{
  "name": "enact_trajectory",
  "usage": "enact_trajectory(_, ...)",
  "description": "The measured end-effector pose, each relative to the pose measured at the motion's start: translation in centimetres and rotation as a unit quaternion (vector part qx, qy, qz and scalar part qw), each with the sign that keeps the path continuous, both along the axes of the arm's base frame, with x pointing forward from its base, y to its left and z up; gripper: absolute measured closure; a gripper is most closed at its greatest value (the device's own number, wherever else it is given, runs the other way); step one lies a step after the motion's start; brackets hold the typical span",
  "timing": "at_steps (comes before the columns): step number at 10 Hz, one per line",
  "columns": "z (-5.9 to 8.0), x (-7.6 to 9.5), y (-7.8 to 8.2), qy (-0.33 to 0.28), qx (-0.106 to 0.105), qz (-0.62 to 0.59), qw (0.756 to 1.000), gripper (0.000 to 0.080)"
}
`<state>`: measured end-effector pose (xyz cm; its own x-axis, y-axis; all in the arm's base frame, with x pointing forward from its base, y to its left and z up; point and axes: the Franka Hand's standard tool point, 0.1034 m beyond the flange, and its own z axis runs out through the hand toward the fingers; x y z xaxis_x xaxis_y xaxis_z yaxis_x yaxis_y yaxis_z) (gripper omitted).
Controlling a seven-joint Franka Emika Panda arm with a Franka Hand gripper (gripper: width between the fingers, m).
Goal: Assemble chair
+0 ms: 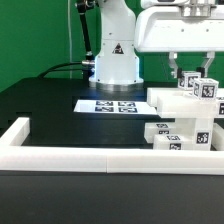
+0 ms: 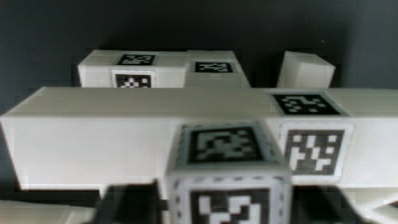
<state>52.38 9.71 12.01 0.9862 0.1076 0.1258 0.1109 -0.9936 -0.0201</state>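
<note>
The chair parts are white blocky pieces with black-and-white tags, stacked at the exterior view's right (image 1: 180, 118). My gripper (image 1: 191, 72) hangs straight above the stack. Its jaws come down either side of the topmost tagged square bar (image 1: 197, 86). In the wrist view the same bar (image 2: 226, 165) fills the space between the jaws of the gripper (image 2: 228, 205), whose dark fingers (image 2: 139, 200) are closing on the bar's sides. Beneath it lies a broad white panel (image 2: 125, 125). Smaller tagged pieces (image 2: 135, 66) stand beyond it.
The marker board (image 1: 108, 105) lies flat in front of the robot base (image 1: 113, 62). A low white border rail (image 1: 90, 156) runs along the front and turns back at the exterior view's left (image 1: 14, 134). The tabletop is black.
</note>
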Motion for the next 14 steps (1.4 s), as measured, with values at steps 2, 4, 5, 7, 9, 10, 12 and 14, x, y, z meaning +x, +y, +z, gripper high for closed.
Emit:
enact_trajectory(2, 0.00, 0.00, 0.01, 0.002, 0.006, -0.043, 0.999, 0.0518)
enact_trajectory(4, -0.02, 0.00, 0.11, 0.002, 0.018, -0.136, 0.991, 0.0518)
enact_trajectory(5, -0.04, 0.01, 0.07, 0.001, 0.026, -0.182, 0.983, 0.0518)
enact_trajectory(7, -0.04, 0.04, 0.04, 0.002, 0.041, -0.265, 0.963, 0.0517)
enact_trajectory(9, -0.01, 0.09, 0.13, 0.004, 0.052, -0.335, 0.941, 0.0517)
enact_trajectory(10, -0.01, 0.09, 0.13, 0.005, 0.054, -0.349, 0.936, 0.0517)
enact_trajectory(12, -0.02, 0.08, 0.15, 0.010, 0.068, -0.426, 0.902, 0.0515)
enact_trajectory(14, -0.02, 0.06, 0.21, 0.013, 0.074, -0.461, 0.884, 0.0506)
